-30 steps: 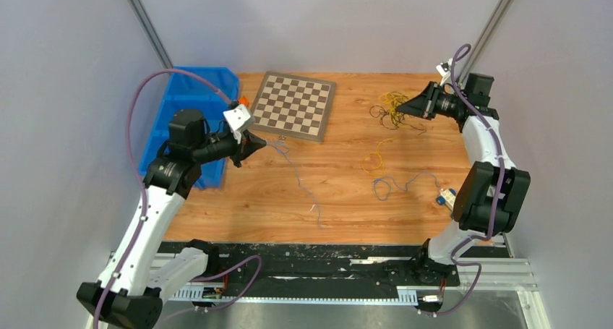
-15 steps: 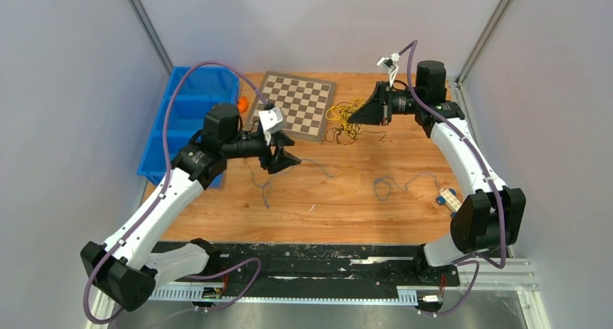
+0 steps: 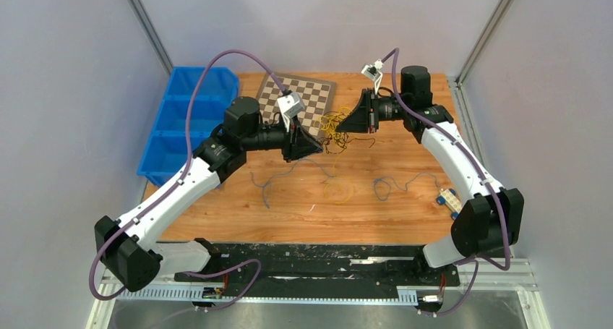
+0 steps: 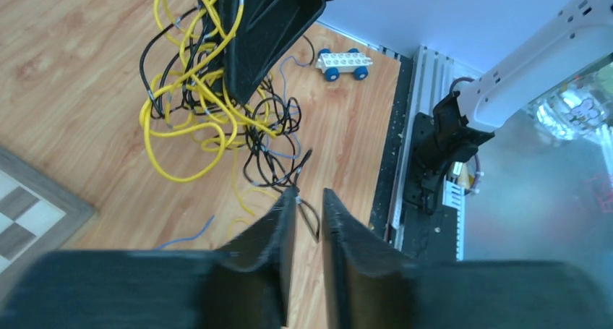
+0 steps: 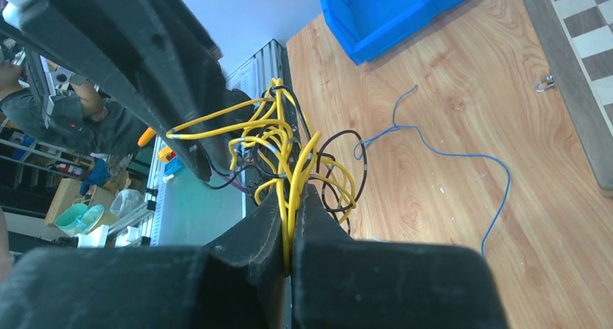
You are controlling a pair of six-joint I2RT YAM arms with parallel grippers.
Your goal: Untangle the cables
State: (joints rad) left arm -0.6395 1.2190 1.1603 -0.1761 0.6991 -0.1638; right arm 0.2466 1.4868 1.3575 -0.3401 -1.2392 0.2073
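Cables (image 3: 332, 121) dangle from right pincer (image 3: 342, 127) beside chessboard (image 3: 316, 96), left pincer (image 3: 320, 149) close.

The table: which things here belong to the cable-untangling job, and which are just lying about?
Job: tangled cable wad, pinched in the right gripper; loose blue cable; left gripper, open, near the wad.
Lying about: chessboard; blue bin; toy car.

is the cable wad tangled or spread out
Tangled: the wad is yellow and black loops knotted together, pinched in the shut right end effector.
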